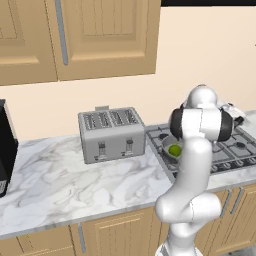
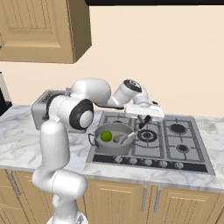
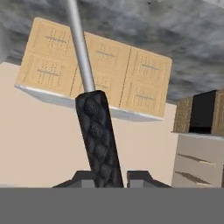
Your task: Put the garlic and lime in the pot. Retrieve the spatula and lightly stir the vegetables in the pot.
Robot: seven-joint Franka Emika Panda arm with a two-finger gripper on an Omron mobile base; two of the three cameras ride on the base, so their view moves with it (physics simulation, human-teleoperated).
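Note:
The grey pot (image 2: 97,141) stands on the front left burner of the hob. In it lie the bright green lime (image 2: 105,136) and the tan garlic (image 2: 117,139), side by side. My gripper (image 2: 143,119) hangs just right of the pot and above its rim, shut on the spatula (image 2: 129,138), whose metal end slants down into the pot beside the garlic. In the hand view the black textured handle (image 3: 98,135) stands between my fingertips (image 3: 140,177), and the metal shaft (image 3: 81,48) runs away from it. From the left, the lime (image 1: 175,149) and the pot rim (image 1: 166,143) peek out beside my arm.
A silver toaster (image 1: 111,134) stands on the marble counter (image 1: 75,185) left of the hob (image 2: 175,140). A black appliance (image 1: 5,145) sits at the counter's far left. Wooden cabinets (image 1: 100,35) hang above, and the wall runs close behind the burners.

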